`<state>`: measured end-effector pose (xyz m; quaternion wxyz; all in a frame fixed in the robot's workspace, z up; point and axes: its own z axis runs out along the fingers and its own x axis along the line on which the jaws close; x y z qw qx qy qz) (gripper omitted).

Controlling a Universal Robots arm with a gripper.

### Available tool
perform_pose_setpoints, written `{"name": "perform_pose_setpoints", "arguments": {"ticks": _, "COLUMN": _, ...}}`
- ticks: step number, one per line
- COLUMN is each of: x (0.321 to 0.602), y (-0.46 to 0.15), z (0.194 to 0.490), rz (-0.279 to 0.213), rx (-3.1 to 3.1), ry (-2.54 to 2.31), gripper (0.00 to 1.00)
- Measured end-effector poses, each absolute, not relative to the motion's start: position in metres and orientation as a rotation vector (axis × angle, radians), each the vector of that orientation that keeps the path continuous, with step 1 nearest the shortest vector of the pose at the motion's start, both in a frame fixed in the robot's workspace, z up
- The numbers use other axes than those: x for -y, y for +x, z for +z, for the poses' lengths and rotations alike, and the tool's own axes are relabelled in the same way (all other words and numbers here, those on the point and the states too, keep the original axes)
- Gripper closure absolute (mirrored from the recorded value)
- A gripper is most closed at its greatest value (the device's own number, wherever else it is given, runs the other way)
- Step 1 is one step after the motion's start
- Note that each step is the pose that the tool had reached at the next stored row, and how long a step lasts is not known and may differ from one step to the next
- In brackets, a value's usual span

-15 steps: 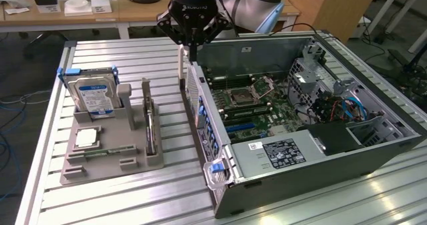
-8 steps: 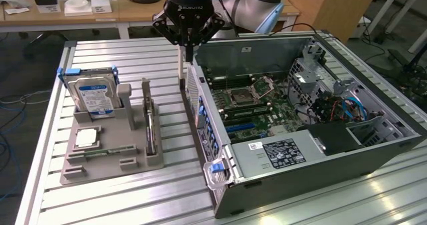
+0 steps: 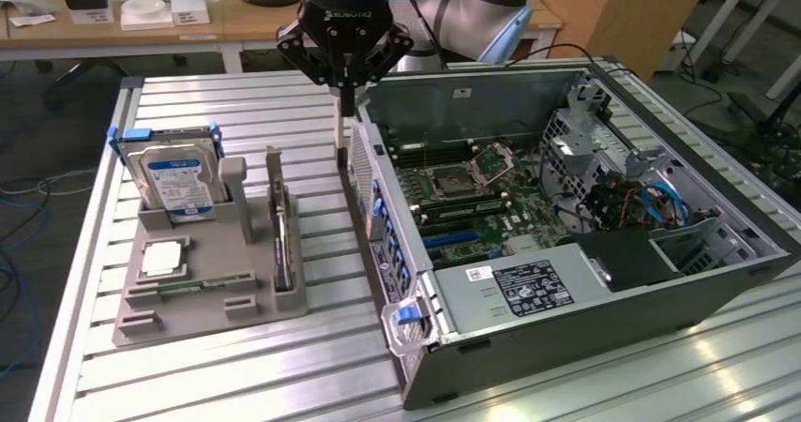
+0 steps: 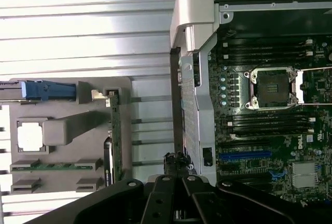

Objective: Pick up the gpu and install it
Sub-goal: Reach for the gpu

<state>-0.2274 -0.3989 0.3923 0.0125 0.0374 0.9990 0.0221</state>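
Gpu [image 3: 283, 239] not in gripper [image 3: 340, 92]; gripper fingers pressed together, empty, hanging over gap between grey holder [image 3: 188, 319] and open computer case [image 3: 601, 319], just beside case's rear panel; gpu stands on edge in holder slot, toward exterior view's left of gripper; hard drive [image 3: 175, 178] upright further left; ribbed metal table [image 3: 250, 375] beneath.

A ribbed, dull-sheen metal table [image 3: 250, 375] bears a matt grey plastic holder [image 3: 206, 314], a silver metal hard drive [image 3: 175, 183] with glossy label, the gpu [image 3: 285, 248], a matt circuit board, and a grey sheet-metal computer case [image 3: 588, 333].
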Motion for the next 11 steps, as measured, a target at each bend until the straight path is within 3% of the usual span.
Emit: {"name": "perform_pose_setpoints", "arguments": {"ticks": 11, "x": 0.3988, "y": -0.2378, "z": 0.3921, "rz": 0.069, "rx": -3.114, "ry": 0.117, "gripper": 0.89}}
